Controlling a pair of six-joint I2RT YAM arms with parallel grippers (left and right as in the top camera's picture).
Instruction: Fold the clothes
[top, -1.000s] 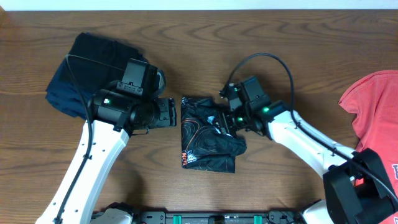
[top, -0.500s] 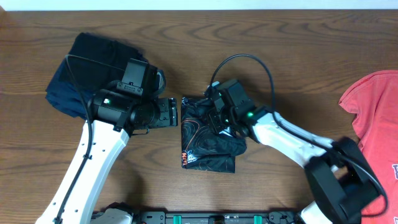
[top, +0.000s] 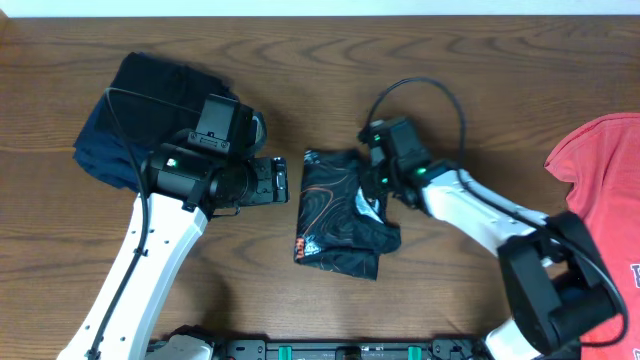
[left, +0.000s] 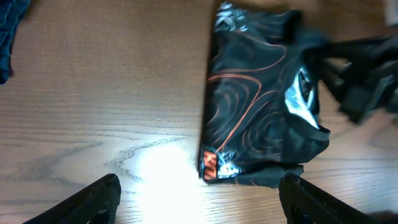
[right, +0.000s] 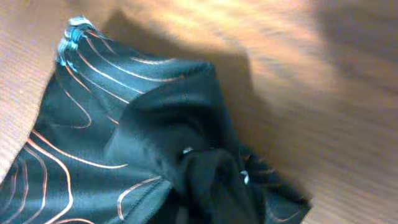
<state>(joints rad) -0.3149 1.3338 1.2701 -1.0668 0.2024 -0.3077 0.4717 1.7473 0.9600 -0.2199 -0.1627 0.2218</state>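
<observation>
One tug at three o'clock: black jersey (top: 335, 215) could be unfolded by right gripper (top: 372, 186), jaws nearly shut; left gripper (top: 284, 183) is spread wide.

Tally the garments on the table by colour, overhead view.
Black sports jersey with thin orange contour lines, folded: 1
Coral-red T-shirt, cut off by the right edge: 1
Dark navy fabric heap: 1, number of pieces inside cannot be told
Total: 3
</observation>
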